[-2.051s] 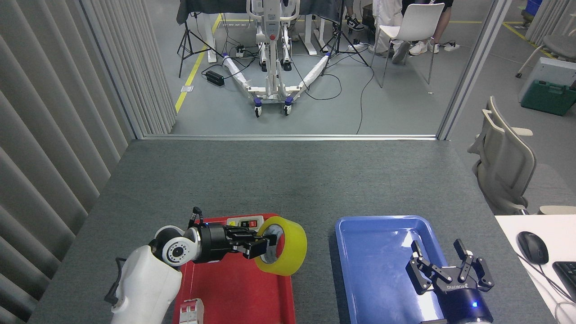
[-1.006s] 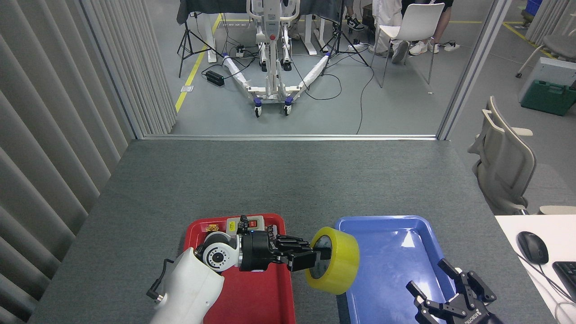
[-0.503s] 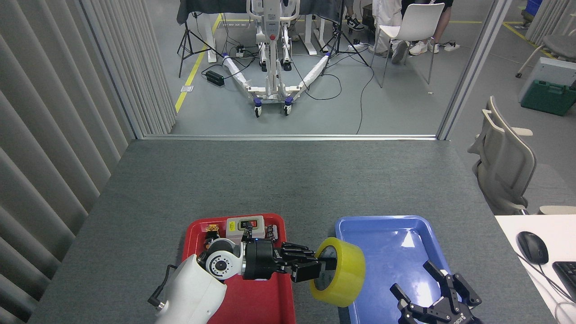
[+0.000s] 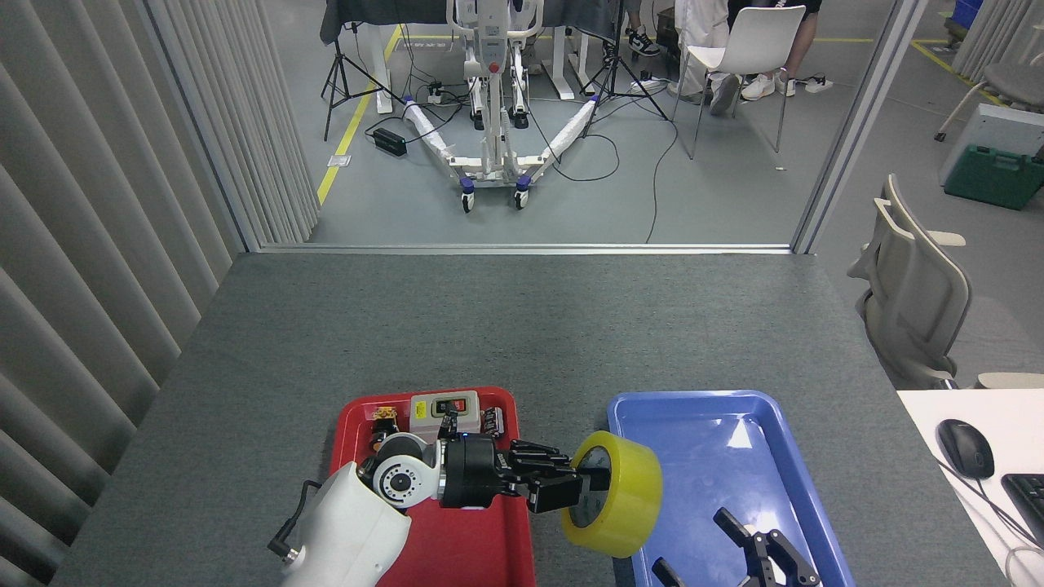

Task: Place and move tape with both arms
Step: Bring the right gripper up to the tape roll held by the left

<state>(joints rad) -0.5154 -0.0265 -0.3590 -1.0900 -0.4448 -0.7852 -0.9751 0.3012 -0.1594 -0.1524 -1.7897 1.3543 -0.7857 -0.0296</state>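
I see a bright, even picture, lit from above. The blue tray [image 4: 783,424] has a white shine near its top and soft glare down its middle. The tape [image 4: 632,497] glows clear yellow and throws only a faint shadow. The grey table [image 4: 522,326] looks flat and dull, with a paler patch in the middle. Everything is sharp, near and far. Straight lines bend a little at the edges.

One head view is given, looking forward and down onto the near grey table [image 4: 522,326], floor beyond.
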